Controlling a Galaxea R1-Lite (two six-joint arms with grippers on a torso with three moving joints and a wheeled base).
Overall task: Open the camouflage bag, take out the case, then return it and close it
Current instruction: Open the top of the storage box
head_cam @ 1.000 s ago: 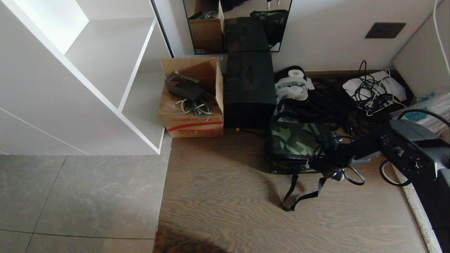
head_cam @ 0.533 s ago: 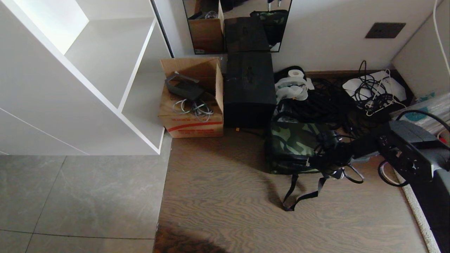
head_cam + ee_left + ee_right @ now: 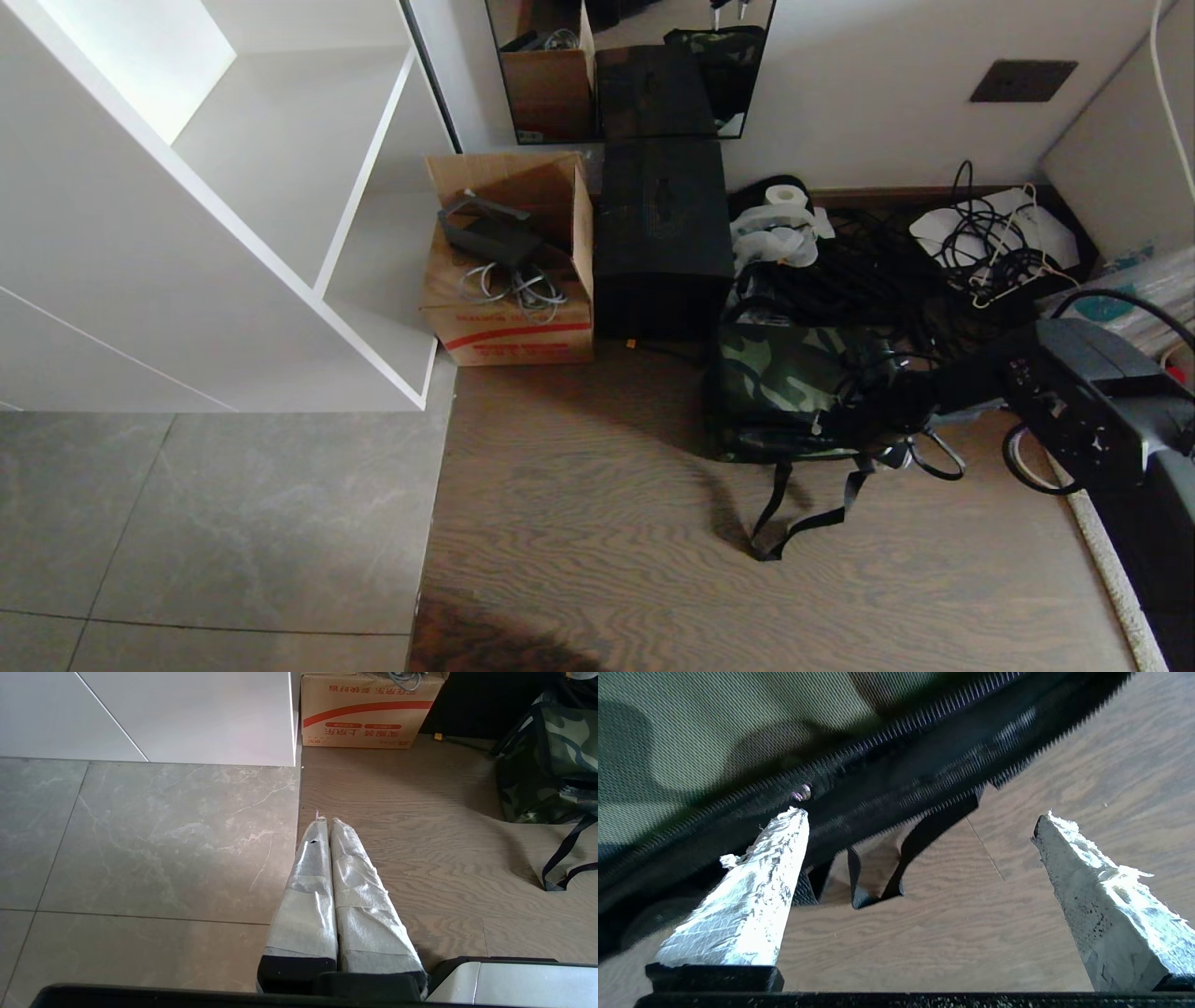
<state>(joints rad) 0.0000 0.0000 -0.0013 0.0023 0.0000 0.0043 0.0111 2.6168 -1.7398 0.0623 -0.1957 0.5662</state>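
The right gripper (image 3: 920, 816), jaws spread wide, sits at the camouflage bag's (image 3: 780, 383) zipper edge (image 3: 896, 765). Bare wooden floor (image 3: 653, 560) lies in front. The left gripper (image 3: 325, 822) is clenched shut.

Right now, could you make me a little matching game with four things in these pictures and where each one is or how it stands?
Things:
1. camouflage bag
2. cardboard box
3. left gripper
4. right gripper

States:
A. jaws shut, over bare floor
B. on the wooden floor, straps trailing
C. jaws wide open at the bag's zipper edge
D. beside the white shelf, cables inside

Pairs: 1-B, 2-D, 3-A, 4-C
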